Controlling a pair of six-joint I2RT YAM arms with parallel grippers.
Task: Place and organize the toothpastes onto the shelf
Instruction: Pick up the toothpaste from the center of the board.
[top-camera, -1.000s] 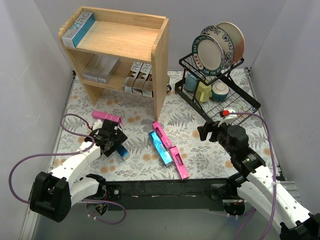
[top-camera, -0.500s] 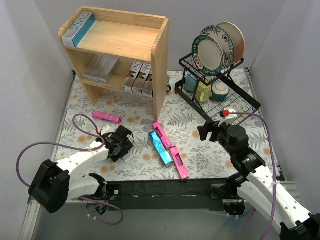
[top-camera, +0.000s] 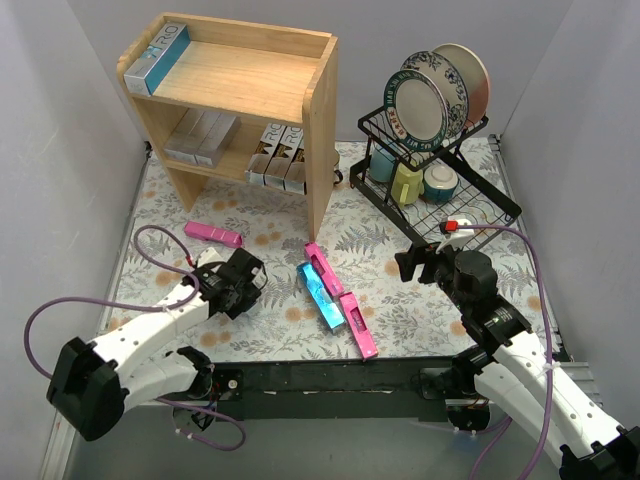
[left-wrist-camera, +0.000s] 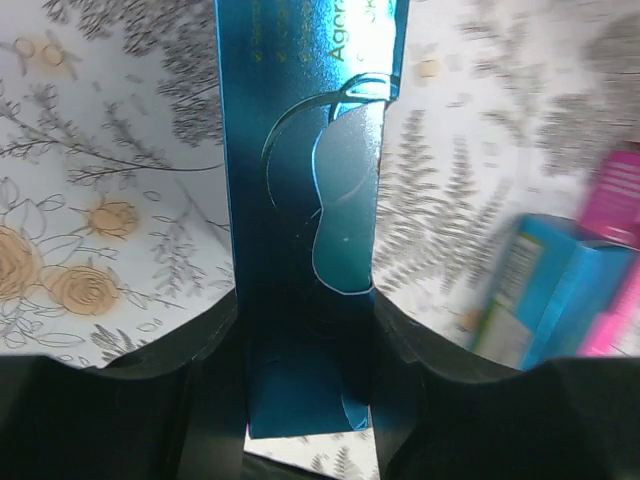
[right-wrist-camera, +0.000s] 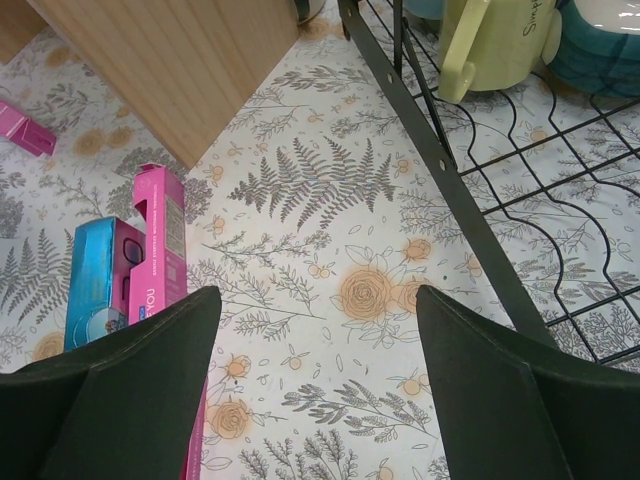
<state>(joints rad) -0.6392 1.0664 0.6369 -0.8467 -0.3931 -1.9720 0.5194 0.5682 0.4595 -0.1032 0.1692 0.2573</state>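
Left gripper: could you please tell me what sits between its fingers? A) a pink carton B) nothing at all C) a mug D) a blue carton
D: in the left wrist view, the left gripper has its fingers pressed against both sides of a blue carton.

Off the shelf: 3 pink cartons, 2 blue cartons. Shelf top tier: 1 silver-teal carton; lower-tier cartons too shadowed to count. Dish rack: 3 plates, 1 yellow-green mug.
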